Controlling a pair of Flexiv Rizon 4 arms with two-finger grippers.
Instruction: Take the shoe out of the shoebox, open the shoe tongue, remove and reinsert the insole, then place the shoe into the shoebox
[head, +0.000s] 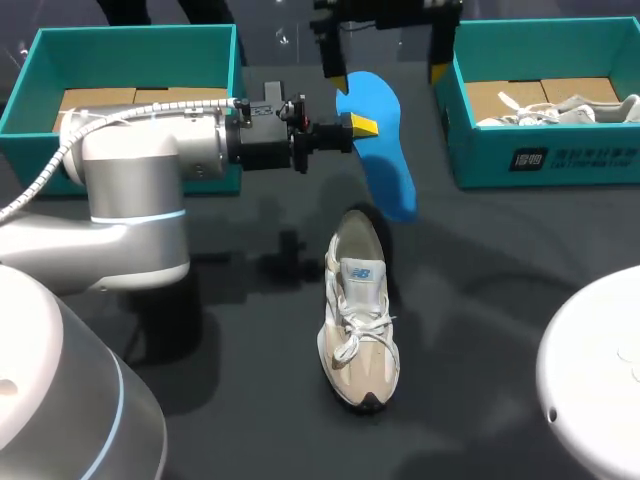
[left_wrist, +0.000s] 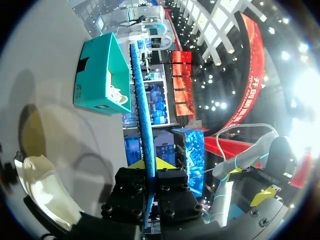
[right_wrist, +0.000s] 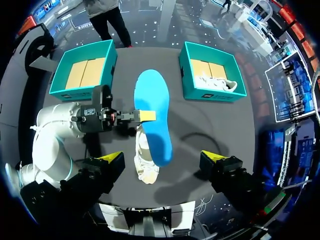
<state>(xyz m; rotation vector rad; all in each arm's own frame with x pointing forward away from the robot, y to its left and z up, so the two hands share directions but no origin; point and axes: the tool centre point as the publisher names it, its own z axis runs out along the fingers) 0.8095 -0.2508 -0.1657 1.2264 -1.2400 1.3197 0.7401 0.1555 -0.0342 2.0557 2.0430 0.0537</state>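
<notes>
The dark tabletop (head: 500, 300) carries two teal shoeboxes: the left shoebox (head: 30, 100) shows only cardboard, and the right shoebox (head: 560, 160) holds a white shoe (head: 560, 108). The left arm (head: 140, 170) reaches across in front of the left shoebox. The beige shoe (head: 360, 320) lies on the tabletop between the boxes, outside both. Above it, the blue insole (head: 385, 150) hangs clamped at one edge in the left gripper (head: 362, 126). The right gripper (right_wrist: 164, 160) is spread wide above the insole, holding nothing.
</notes>
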